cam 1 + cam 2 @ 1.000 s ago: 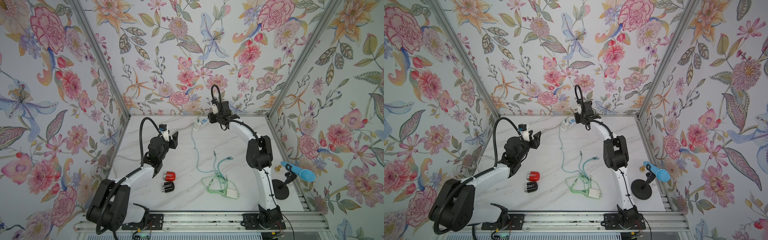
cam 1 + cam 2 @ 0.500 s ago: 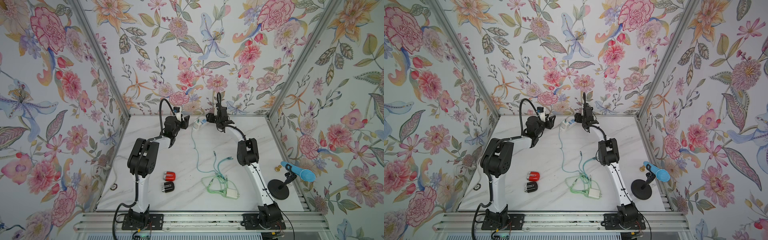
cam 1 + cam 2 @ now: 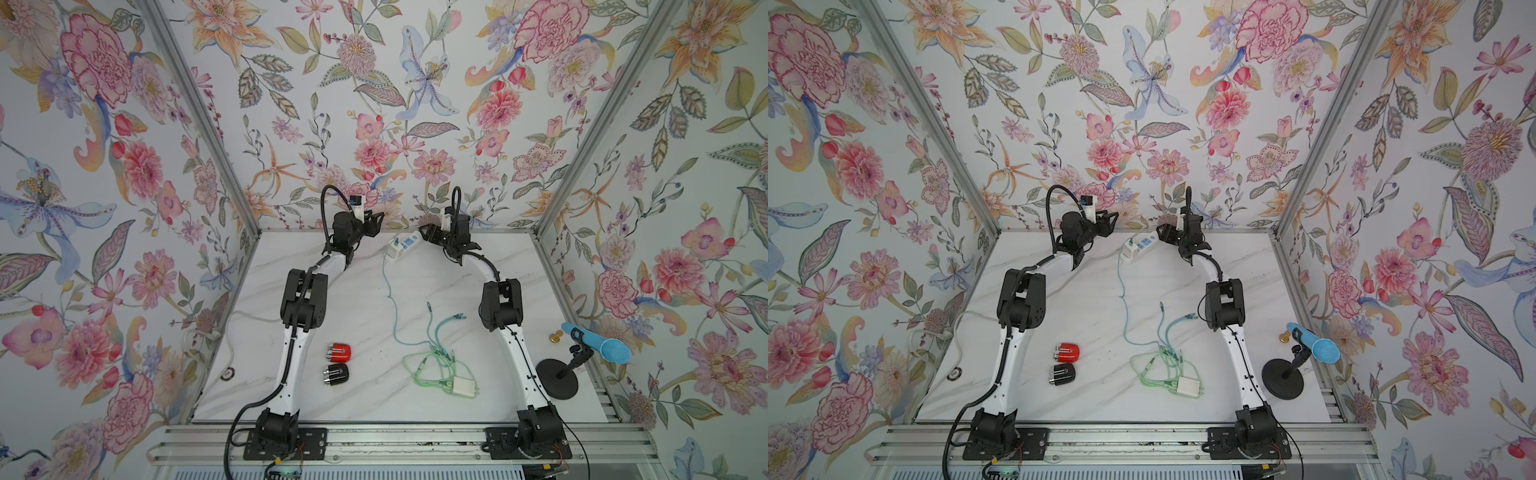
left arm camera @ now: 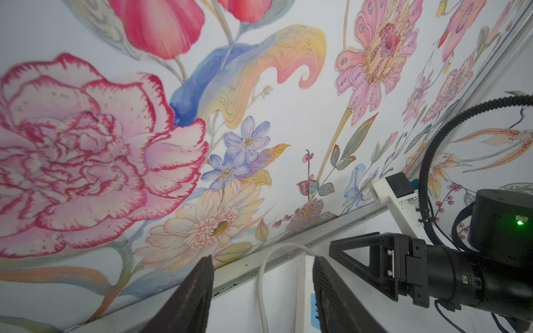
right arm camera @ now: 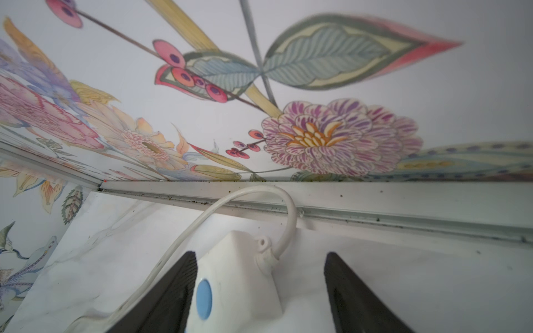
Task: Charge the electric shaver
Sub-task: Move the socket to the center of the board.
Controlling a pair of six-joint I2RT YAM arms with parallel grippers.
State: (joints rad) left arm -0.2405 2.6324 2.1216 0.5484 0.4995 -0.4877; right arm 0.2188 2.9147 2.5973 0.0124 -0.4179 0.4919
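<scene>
Two small electric shavers lie side by side at the front left of the marble table (image 3: 365, 291): a red one (image 3: 340, 352) (image 3: 1068, 352) and a black one (image 3: 336, 374) (image 3: 1062, 373). Both grippers are far from them, at the back wall. A white power strip (image 3: 402, 243) (image 3: 1136, 245) lies there at an angle. My right gripper (image 5: 261, 259) (image 3: 428, 232) is open and straddles the strip's cord end (image 5: 239, 274), with a gap on one side. My left gripper (image 4: 262, 268) (image 3: 376, 222) is open; the strip's edge (image 4: 304, 288) and its white cord (image 4: 261, 276) show between its fingers.
A teal cable (image 3: 388, 286) runs from the strip to a tangle of green cables (image 3: 436, 361) and a white adapter (image 3: 464, 386) at the front centre. A blue microphone (image 3: 602, 345) on a black stand (image 3: 557, 380) is at the right edge, beside a small gold piece (image 3: 554, 337).
The left arm has stretched from the table's left middle to the back wall beside the power strip. The right gripper has dropped to the strip's end and its jaws have widened.
</scene>
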